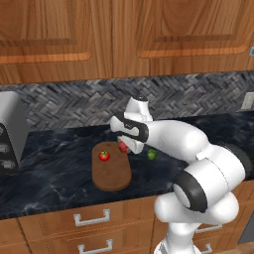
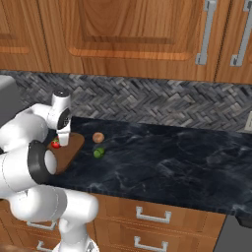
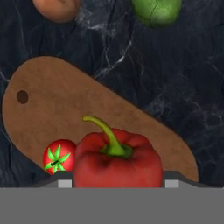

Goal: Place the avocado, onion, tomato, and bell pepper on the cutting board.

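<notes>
pincer: closed around the bell pepper, with 1 finger tip on each side of it; seen in the left base view just above the far right part of the cutting board.
bell pepper: held in the pincer over the cutting board, deep red with a curved green stem pointing away from the hand; in the left base view it shows as a small red lump under the hand at the board's far right edge. Whether it touches the board I cannot tell.
cutting board: flat brown wood with rounded ends, lying on the table near its front edge; a small hole sits near 1 end in the hand view.
tomato: bright red with a green leafy top, resting on the cutting board, left of the bell pepper in the left base view; in the hand view it lies just beside the pepper.
avocado: green ball on the table, off the board, near its right side; in the right base view it lies nearer the front than the onion.
onion: orange-brown ball on the table, off the board, just behind the avocado in the right base view.
table: dark marbled top carrying the board and the 2 loose foods.
toaster: grey, at the far left of the table.
</notes>
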Motion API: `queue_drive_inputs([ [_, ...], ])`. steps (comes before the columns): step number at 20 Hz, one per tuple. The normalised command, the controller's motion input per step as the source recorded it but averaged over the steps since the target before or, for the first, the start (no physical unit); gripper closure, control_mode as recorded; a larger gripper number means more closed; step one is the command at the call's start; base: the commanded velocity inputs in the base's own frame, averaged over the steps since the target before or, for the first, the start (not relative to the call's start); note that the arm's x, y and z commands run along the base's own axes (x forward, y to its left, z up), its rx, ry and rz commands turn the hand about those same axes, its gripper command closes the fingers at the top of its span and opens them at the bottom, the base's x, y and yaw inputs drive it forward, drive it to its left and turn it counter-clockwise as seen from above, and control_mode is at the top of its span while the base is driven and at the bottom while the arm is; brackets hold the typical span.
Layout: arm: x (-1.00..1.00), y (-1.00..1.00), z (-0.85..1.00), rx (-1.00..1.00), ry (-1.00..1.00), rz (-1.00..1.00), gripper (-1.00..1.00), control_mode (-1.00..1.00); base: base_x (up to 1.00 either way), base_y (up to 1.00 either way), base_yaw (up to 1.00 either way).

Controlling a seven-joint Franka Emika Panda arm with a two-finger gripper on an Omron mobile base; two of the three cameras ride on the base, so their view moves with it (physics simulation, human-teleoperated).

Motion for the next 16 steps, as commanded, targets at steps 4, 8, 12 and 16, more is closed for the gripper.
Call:
queue_drive_inputs([
  [4,0.22,0.13,-0.31,0.0,0.1,0.0,1.0,-1.0,0.0,0.0,0.0],
  [8,0.24,0.12,-0.23,0.0,0.07,-0.01,1.0,-1.0,0.0,0.0,0.0],
  [12,0.21,0.06,-0.18,0.0,0.06,-0.01,1.0,-1.0,0.0,0.0,0.0],
  [16,0.2,0.1,-0.28,0.0,0.07,-0.01,1.0,-1.0,0.0,0.0,0.0],
])
